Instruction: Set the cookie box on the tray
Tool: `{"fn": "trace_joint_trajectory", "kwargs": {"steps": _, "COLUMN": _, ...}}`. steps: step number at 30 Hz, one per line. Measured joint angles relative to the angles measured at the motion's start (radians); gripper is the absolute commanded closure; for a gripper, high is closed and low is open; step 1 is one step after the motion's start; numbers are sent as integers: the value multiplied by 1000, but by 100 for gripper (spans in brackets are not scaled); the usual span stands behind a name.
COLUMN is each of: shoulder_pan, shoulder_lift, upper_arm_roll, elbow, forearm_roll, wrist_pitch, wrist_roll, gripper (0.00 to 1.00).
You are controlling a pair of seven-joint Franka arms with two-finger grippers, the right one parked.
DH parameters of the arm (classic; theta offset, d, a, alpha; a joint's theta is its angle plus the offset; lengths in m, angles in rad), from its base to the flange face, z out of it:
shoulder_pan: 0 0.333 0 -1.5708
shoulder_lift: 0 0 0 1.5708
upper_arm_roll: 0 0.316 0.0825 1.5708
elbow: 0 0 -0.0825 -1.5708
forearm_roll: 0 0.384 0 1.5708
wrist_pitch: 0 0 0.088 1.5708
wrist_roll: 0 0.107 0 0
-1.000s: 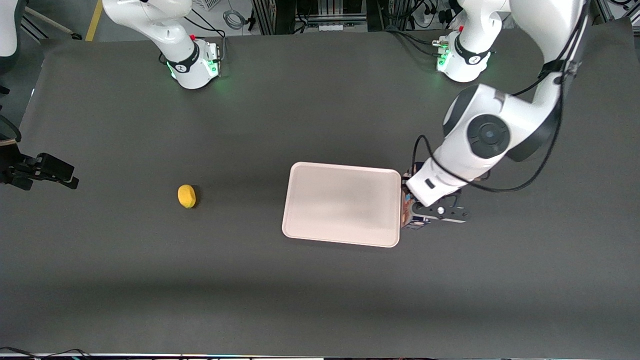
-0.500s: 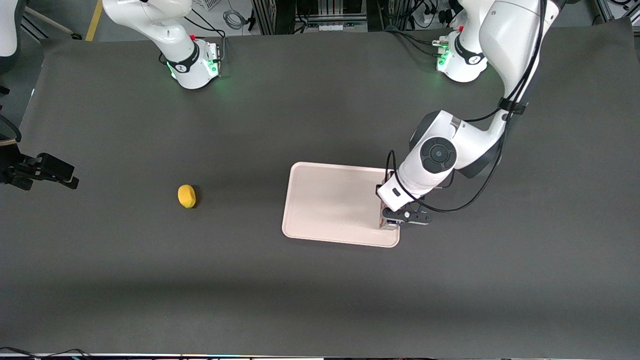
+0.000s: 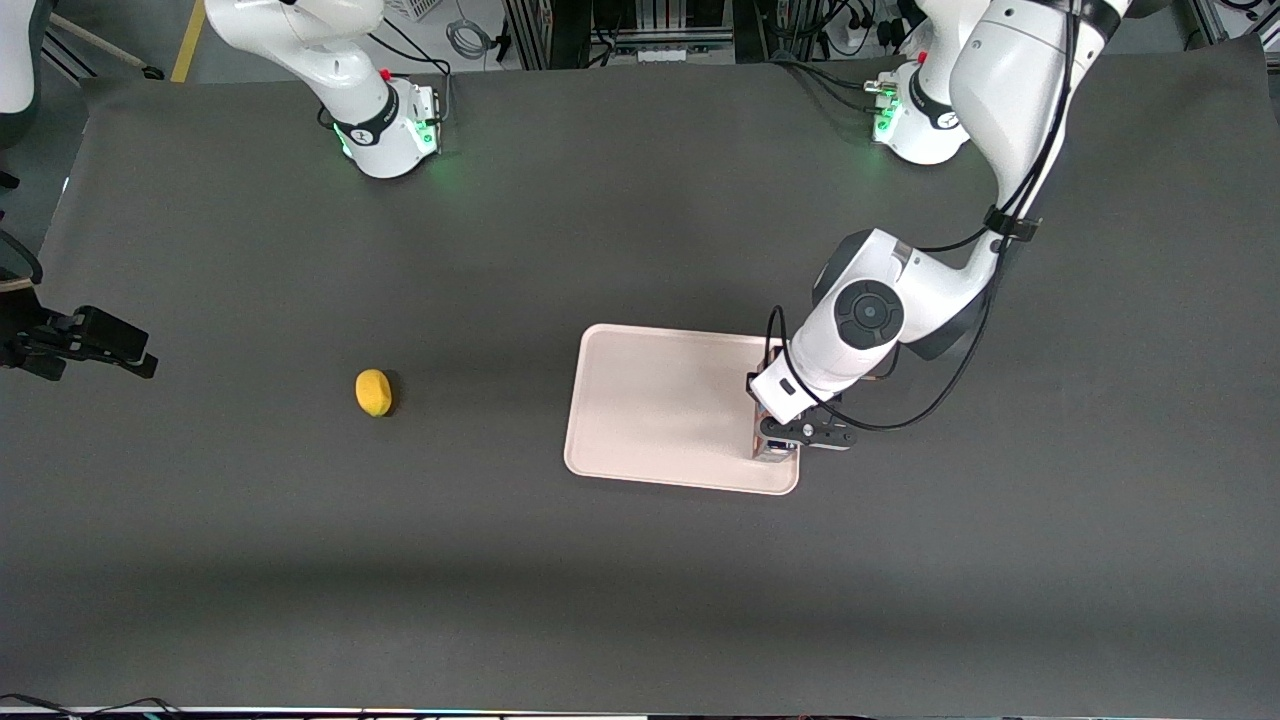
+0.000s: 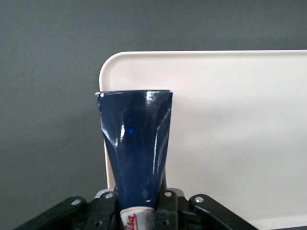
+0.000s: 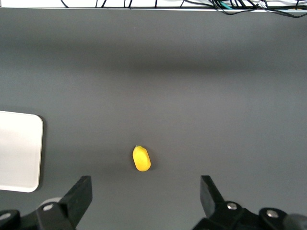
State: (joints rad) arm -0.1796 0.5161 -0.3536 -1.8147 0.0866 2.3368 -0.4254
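My gripper (image 3: 790, 436) is shut on the cookie box (image 3: 770, 440), a dark navy carton that hangs downward from the fingers. The box stands over the corner of the pale pinkish-white tray (image 3: 660, 400) that is nearest the working arm's end and the front camera. In the left wrist view the navy cookie box (image 4: 136, 148) runs out from the gripper (image 4: 137, 203), its lower end just inside the rounded corner of the tray (image 4: 230, 120). I cannot tell whether the box touches the tray. The arm's wrist hides most of the box in the front view.
A small yellow rounded lump (image 3: 373, 392) lies on the dark table toward the parked arm's end, well apart from the tray; the right wrist view shows the lump (image 5: 141, 158) and two tray corners (image 5: 19, 148). Dark mat surrounds the tray.
My gripper carried the cookie box from just outside the tray's edge to over the tray's corner, toward the parked arm's end. In the last half second it only shifted slightly.
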Motion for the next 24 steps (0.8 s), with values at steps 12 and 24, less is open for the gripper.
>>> {"fn": "trace_joint_trajectory", "kwargs": {"steps": 12, "shoulder_pan": -3, "shoulder_lift": 14, "upper_arm_roll": 3, "elbow": 0, "forearm_roll": 13, "wrist_pitch": 12, "wrist_roll": -8, "gripper": 62}}
{"fn": "trace_joint_trajectory", "kwargs": {"steps": 24, "shoulder_pan": -3, "shoulder_lift": 14, "upper_arm_roll": 6, "elbow": 0, "forearm_roll": 23, "wrist_pitch": 13, "wrist_roll": -11, "gripper": 4}}
